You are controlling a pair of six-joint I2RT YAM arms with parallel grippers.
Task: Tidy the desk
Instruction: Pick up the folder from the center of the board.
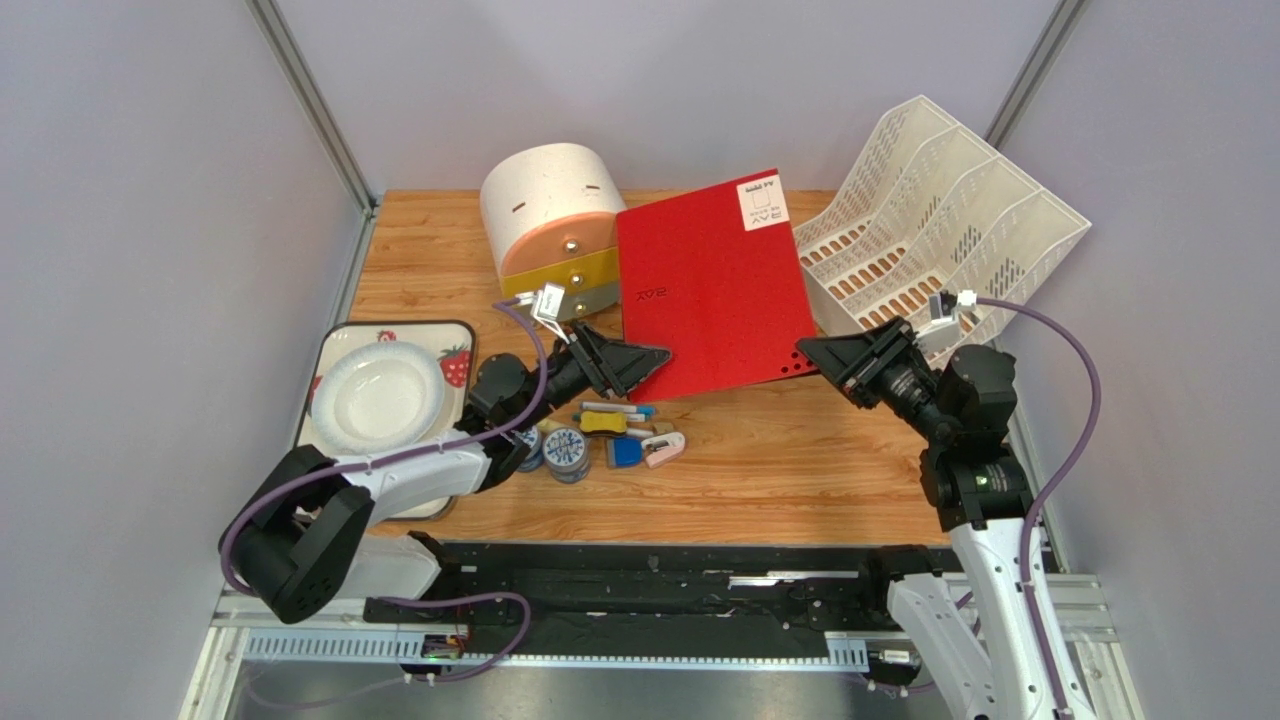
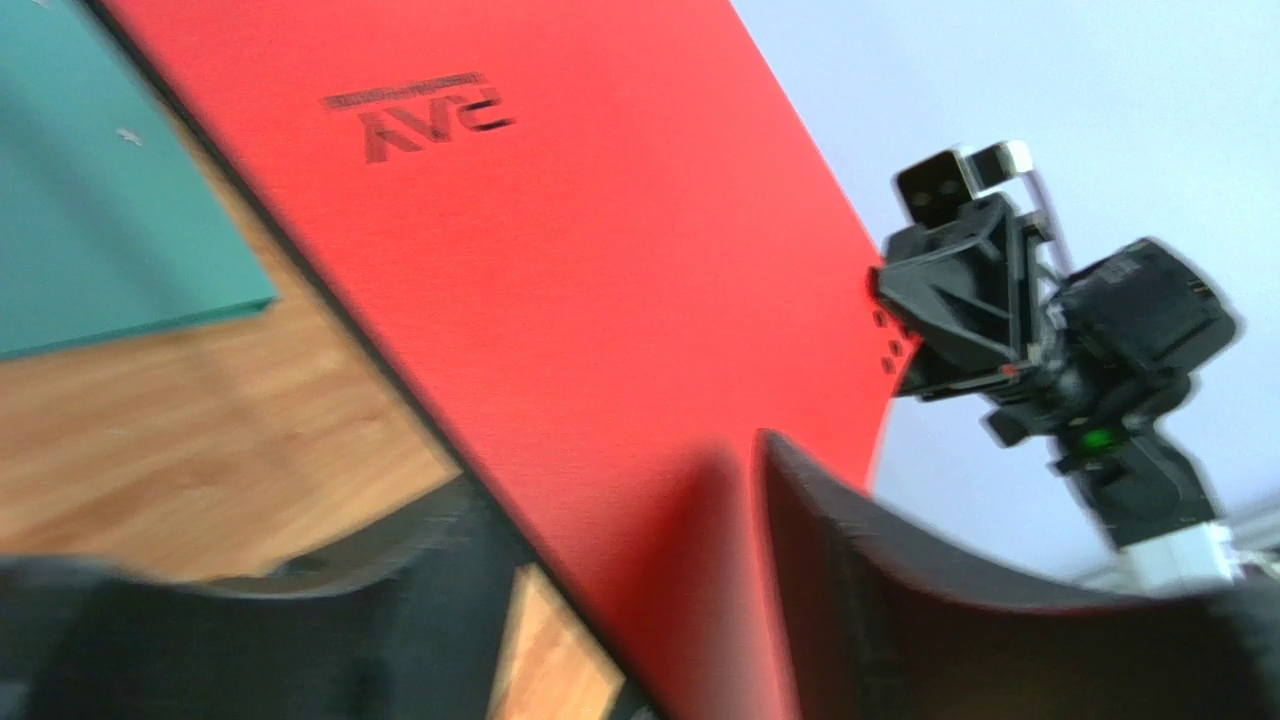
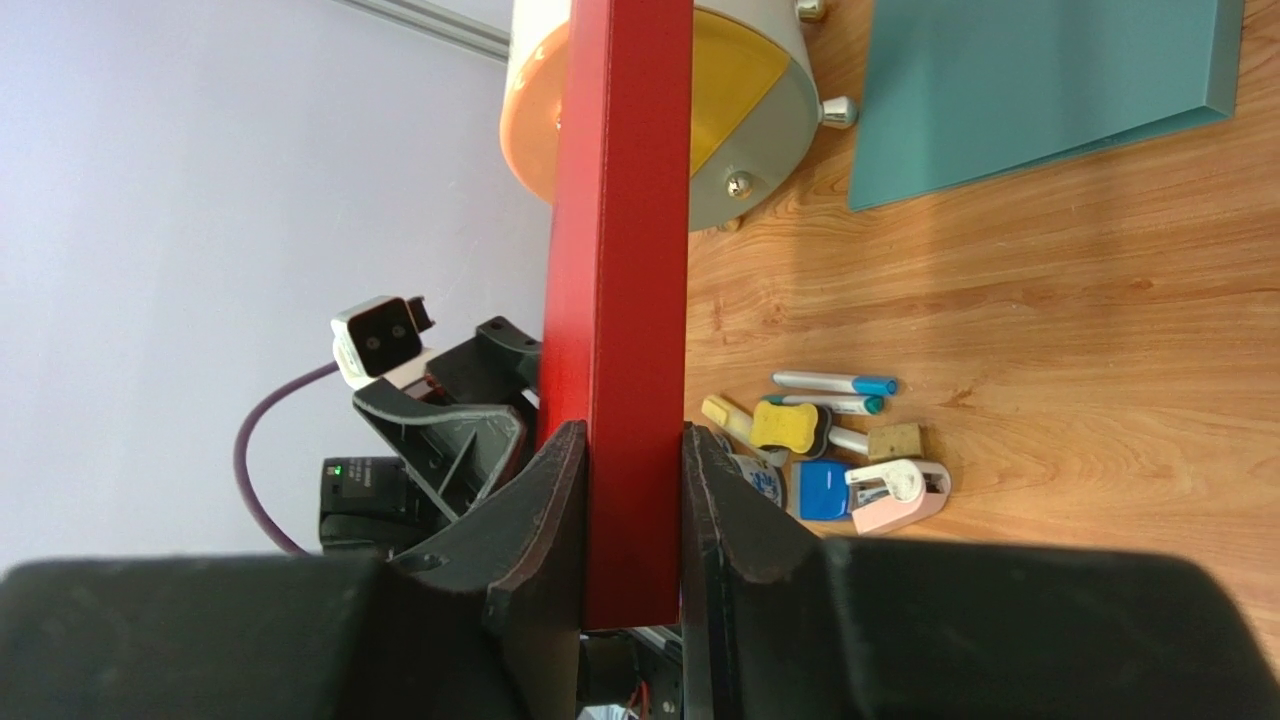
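My right gripper [image 1: 807, 351] is clamped on the lower right corner of the red folder [image 1: 714, 278]. In the right wrist view the two pads pinch its thin edge squarely. The folder stands tilted over the back middle of the desk [image 1: 781, 473], between the round drawer box [image 1: 553, 210] and the white file rack [image 1: 962, 210]. Its lower edge looks to be off the wood.

My left gripper [image 1: 655, 360] is at the opposite lower corner, jaws straddling the edge. That wrist view is blurred, so I can't tell whether they press on the cover or merely stand either side of it.

How far along? Early, I'd say. One folder is in the air and not yet filed, and the rack leans back at the far right corner, just behind it.

A teal folder [image 3: 1037, 90] lies flat on the wood beside the drawer box, hidden behind the red one from overhead. Out front, the small stationery pile [image 1: 628, 431] lies loose: pens, a yellow piece, a blue one, a pink-and-white tape dispenser. Two small round tins [image 1: 564, 450] sit just beside it. The plate [image 1: 376, 393] rests on the strawberry tray [image 1: 455, 348] at the left edge.

My guess at what's left: red folder into the rack, the teal one after it, then the small things gathered up. That's most of the job.
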